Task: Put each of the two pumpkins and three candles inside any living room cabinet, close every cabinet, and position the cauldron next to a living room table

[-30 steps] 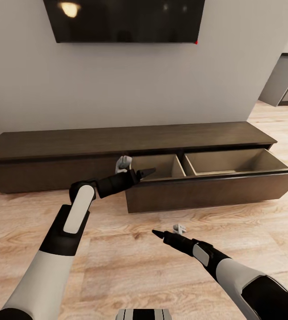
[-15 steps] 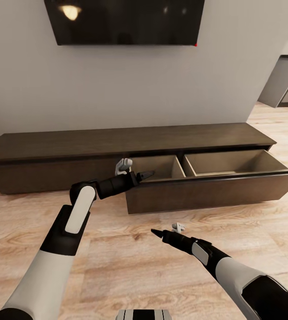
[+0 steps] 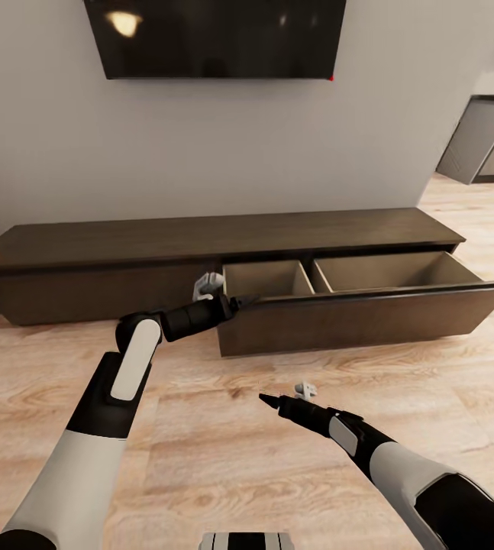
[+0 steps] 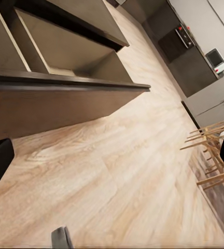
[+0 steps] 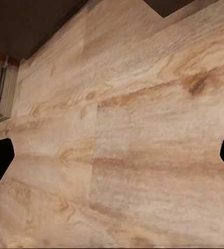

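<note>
wood floor: pale planks under both arms.
cabinet: dark brown, long and low against the wall, flat top bare.
drawer: pulled out at the cabinet's right half, two tan compartments, both look bare.
left gripper: at the drawer front's left end; fingers wide apart in the wrist view, holding nothing.
right gripper: low over the floor, spread, holding nothing.
step: likely shutting the drawer; push square on the front so it slides straight.
</note>
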`<state>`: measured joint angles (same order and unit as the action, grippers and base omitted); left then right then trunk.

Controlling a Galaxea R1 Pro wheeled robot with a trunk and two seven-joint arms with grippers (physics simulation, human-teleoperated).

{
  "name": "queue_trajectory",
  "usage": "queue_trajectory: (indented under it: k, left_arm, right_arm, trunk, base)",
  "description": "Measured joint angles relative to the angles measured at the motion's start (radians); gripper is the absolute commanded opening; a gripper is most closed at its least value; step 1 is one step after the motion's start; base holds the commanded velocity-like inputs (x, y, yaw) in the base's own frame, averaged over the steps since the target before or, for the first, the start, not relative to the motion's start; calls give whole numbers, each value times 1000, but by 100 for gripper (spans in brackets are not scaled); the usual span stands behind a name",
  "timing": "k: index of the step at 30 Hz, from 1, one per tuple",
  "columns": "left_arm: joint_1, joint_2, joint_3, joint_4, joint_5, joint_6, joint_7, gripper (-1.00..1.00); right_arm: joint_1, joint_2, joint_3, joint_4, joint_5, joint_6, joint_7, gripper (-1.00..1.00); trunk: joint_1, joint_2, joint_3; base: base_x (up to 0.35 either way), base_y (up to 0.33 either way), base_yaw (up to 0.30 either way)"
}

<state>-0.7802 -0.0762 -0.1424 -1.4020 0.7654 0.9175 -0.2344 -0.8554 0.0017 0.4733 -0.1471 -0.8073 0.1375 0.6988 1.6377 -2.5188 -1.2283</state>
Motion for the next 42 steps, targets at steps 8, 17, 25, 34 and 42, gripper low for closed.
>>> queue_trajectory:
  k: [8,17,25,34,42]
  left_arm:
    - [0,0,0,4,0,1,3,100]
    - [0,0,15,23,0,1,32,100]
    - [0,6,18,26,0,1,48,100]
    - [0,16,22,34,-4,38,188,100]
    - [0,73,61,52,-9,74,240,100]
  right_arm:
    - [0,0,0,0,49,0,0,100]
    - [0,0,-1,0,75,-1,-1,100]
    - [0,0,-1,0,76,0,-2,100]
    - [0,0,-1,0,77,0,-3,100]
    - [0,0,0,0,77,-1,-3,100]
  trunk:
    - [0,0,9]
    - [0,0,13]
    - [-2,1,30]
    - [-7,3,77]
    - [-10,5,121]
  base:
    - [-294,0,11]
    - [-100,0,11]
    - [-8,0,1]
    - [-1,0,7]
    - [0,0,66]
